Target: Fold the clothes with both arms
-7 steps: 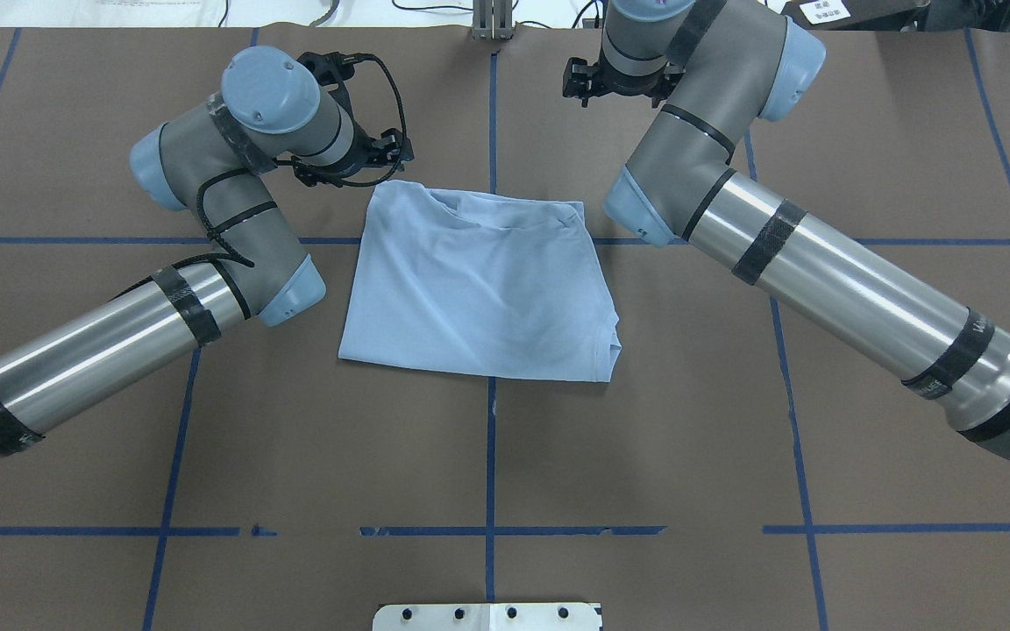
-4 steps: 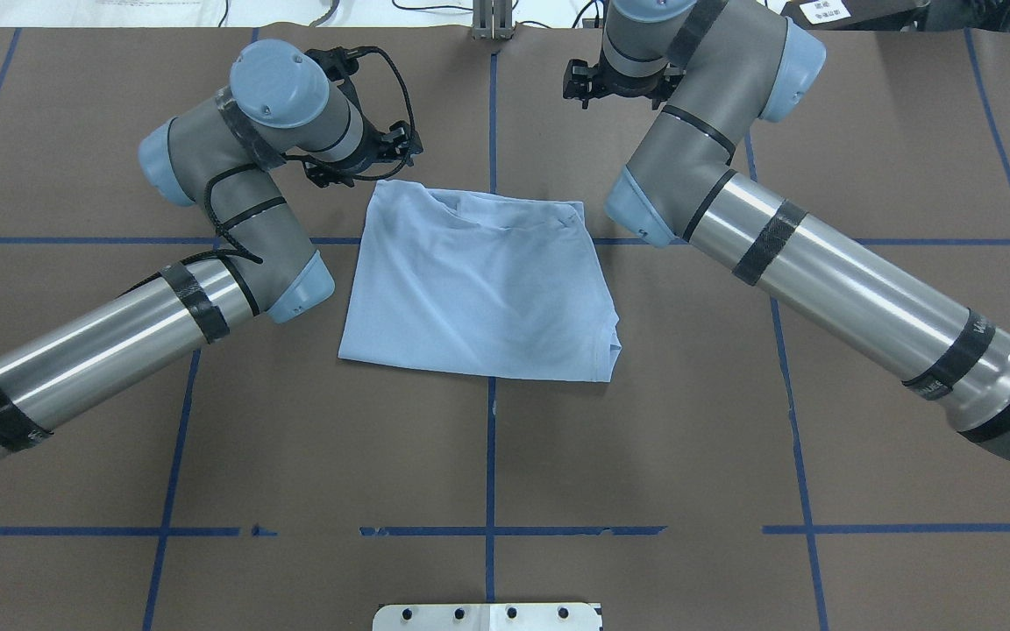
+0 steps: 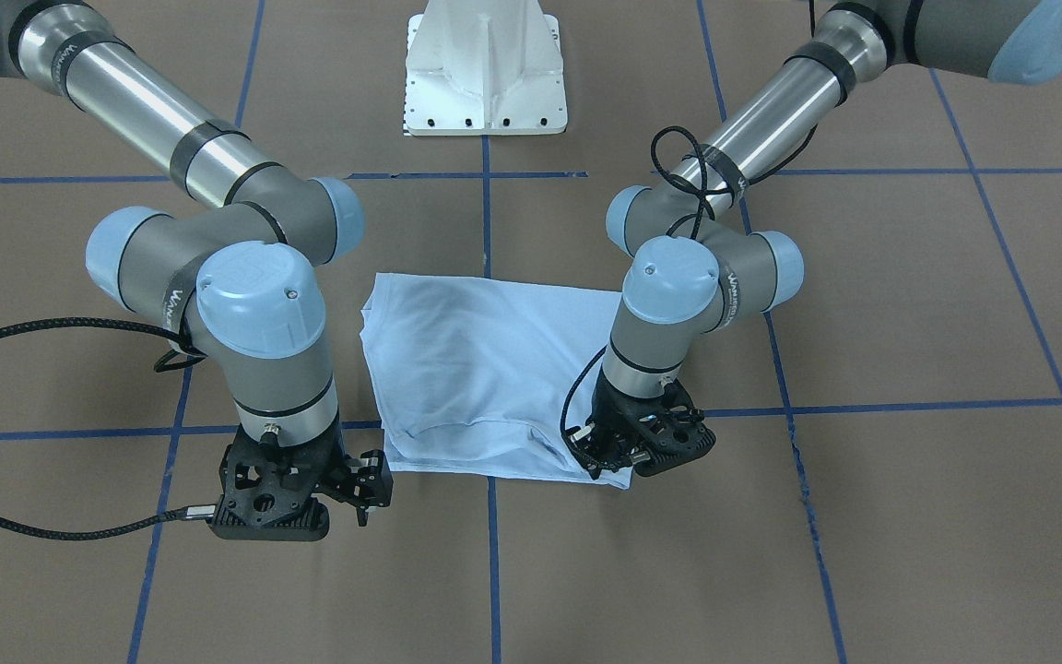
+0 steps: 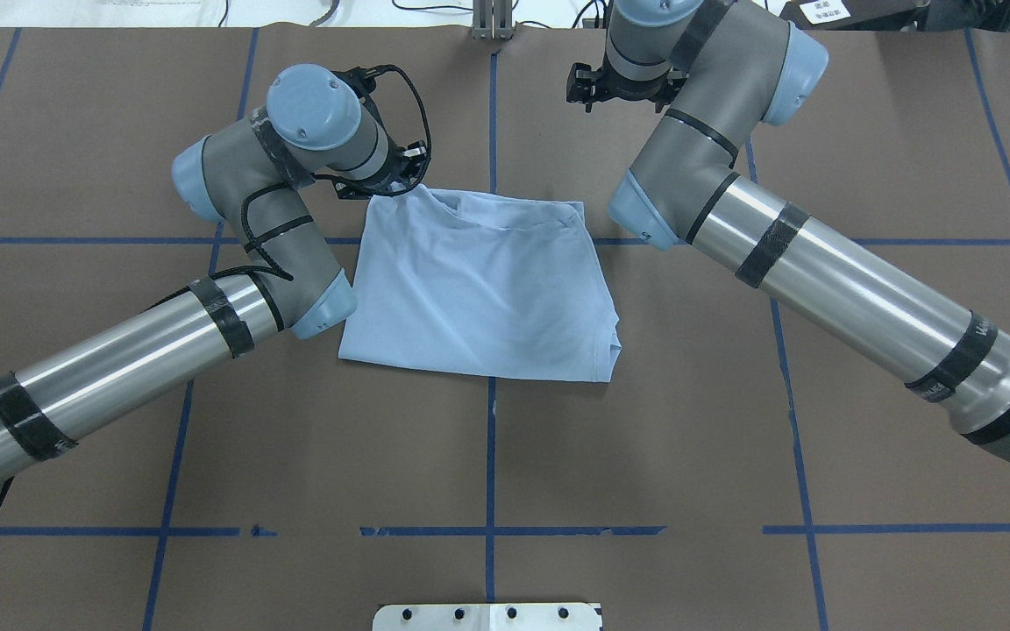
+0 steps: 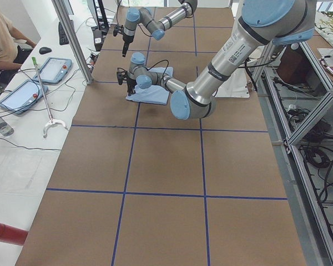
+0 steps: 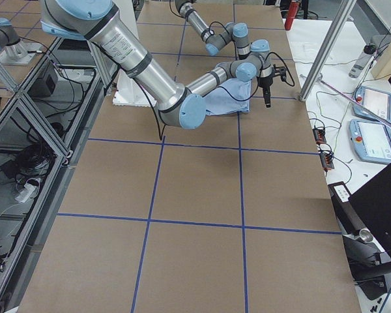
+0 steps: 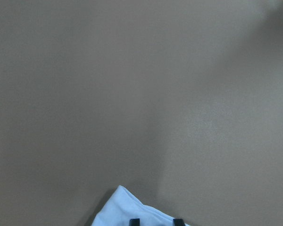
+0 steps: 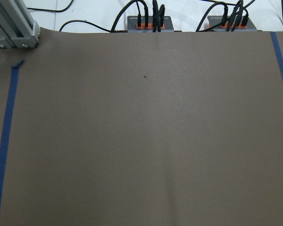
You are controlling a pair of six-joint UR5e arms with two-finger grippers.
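You had the left arm (image 4: 119,368) with jaws partly closed at the T-shirt (image 4: 479,289) corner; right arm (image 4: 838,280) jaws, couldn't tell. Next up was probably opening the left jaws again.

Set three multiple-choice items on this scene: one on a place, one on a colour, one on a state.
1. The left gripper is: A) at a corner of the T-shirt; B) on its middle; C) far off over bare paper.
2. The T-shirt is: A) red; B) light blue; C) green.
3. The T-shirt lies: A) balled up; B) lifted in the air; C) folded flat on the table.
Key: 1 A, the left wrist view shows its fingertips astride the cloth corner; 2 B, pale blue in every view; 3 C, it rests flat with layers stacked at one edge.
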